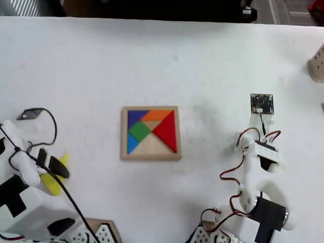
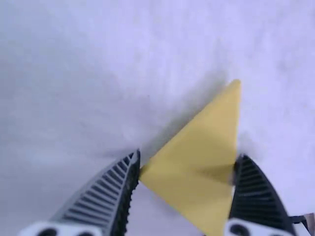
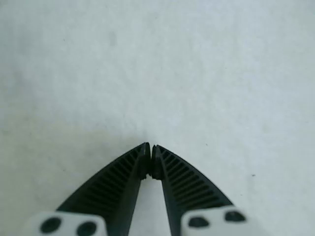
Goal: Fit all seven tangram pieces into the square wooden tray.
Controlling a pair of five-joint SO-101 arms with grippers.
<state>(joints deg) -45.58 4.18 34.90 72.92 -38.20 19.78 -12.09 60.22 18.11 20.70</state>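
Presently, the triangle [image 2: 202, 162] is clamped between the left fingers [image 2: 108, 191] at 8 o'clock on the worktop [image 1: 202, 61], well apart from the central tray [image 1: 123, 152], whose bare 6 o'clock gap is likely meant for it; the right fingers [image 3: 128, 177] are closed, empty.

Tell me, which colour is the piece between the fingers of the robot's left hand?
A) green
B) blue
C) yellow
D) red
C: the left wrist view shows the left hand closed on a yellow triangle, one finger against each side.
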